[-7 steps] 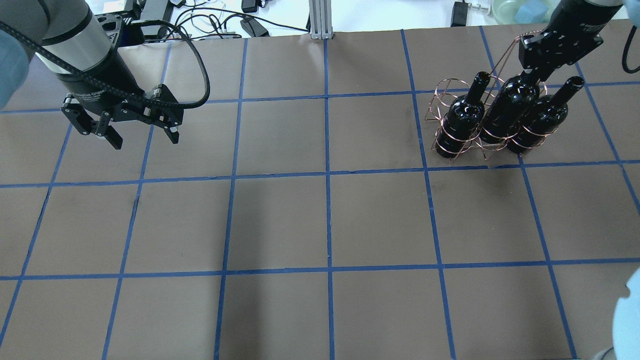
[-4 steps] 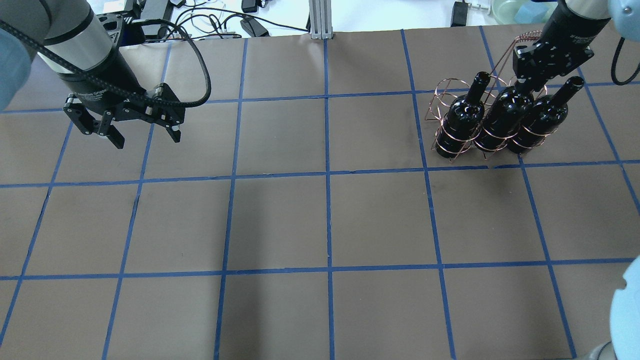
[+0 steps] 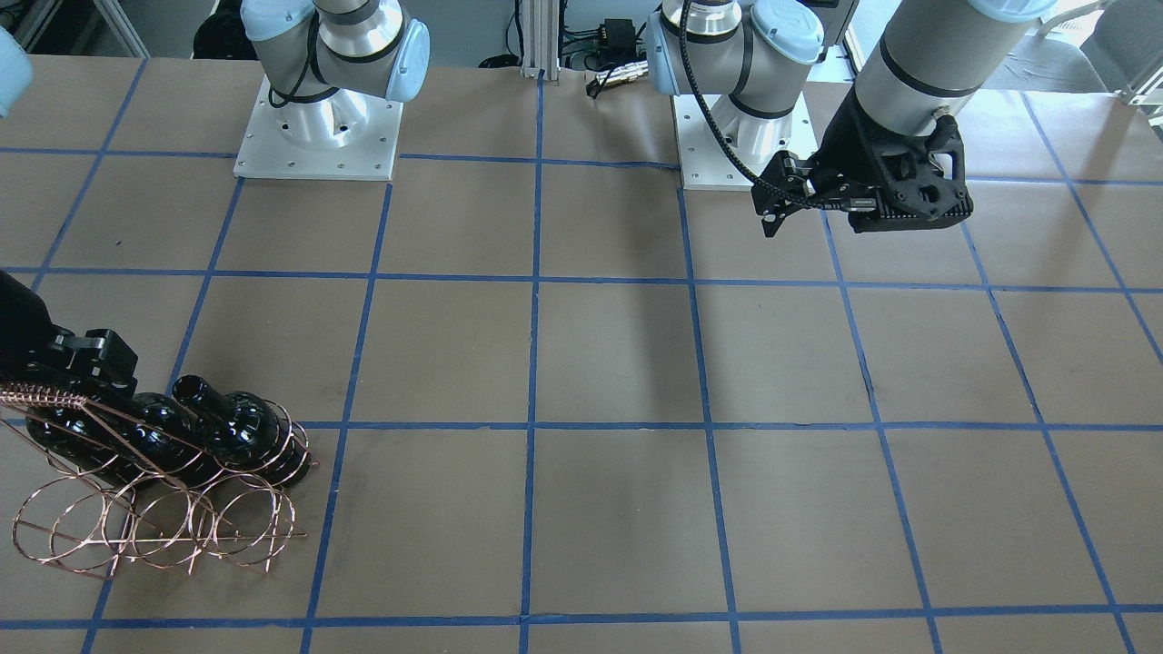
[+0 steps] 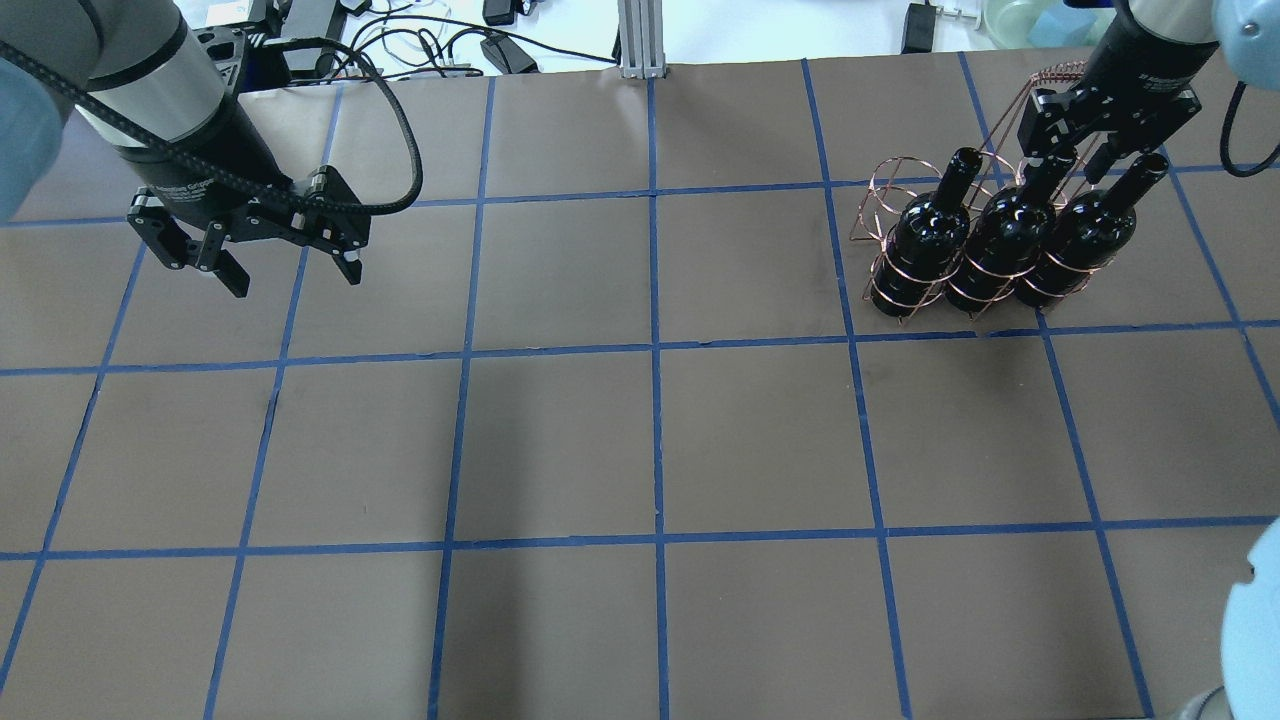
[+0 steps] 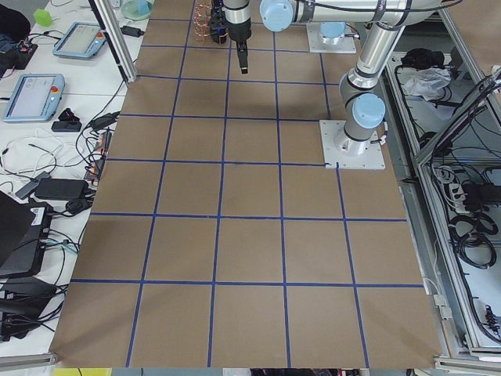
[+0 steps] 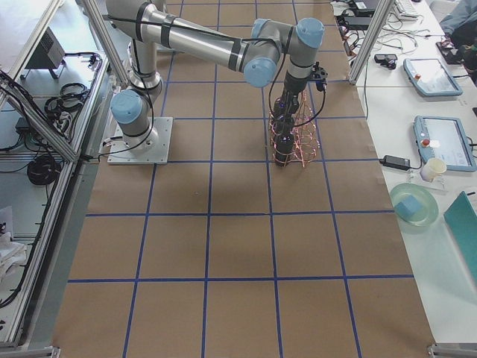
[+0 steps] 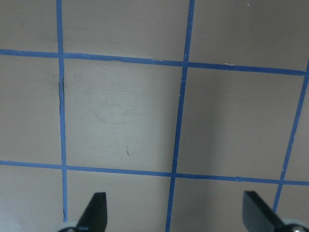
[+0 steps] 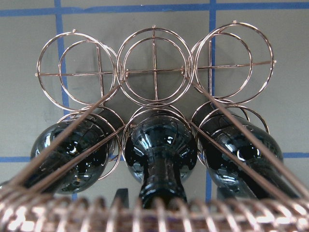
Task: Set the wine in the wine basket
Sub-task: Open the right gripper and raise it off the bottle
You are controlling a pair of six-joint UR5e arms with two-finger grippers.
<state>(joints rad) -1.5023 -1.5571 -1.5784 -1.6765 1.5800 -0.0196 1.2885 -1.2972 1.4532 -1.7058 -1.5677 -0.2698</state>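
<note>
The wine [image 4: 1005,240] sits near the tabletop's [image 4: 650,440] far right corner, in the wine basket's [image 4: 888,185] middle hoop, flanked by two like bottles [image 4: 925,240]. We see it glossy, near-black and unlabelled, standing upright with its neck up. The top and right wrist views show us the right gripper [image 4: 1066,160] released, jaws parted clear of the neck. The left gripper [image 4: 285,272] hangs spread and empty.

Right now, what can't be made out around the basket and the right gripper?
Right wrist view: right gripper fingertips, mostly behind the wine basket handle coil.
Front-facing view: its fingers, lost against the black wine bottles.
Exterior left view: basket and bottles, too small to tell apart.
</note>
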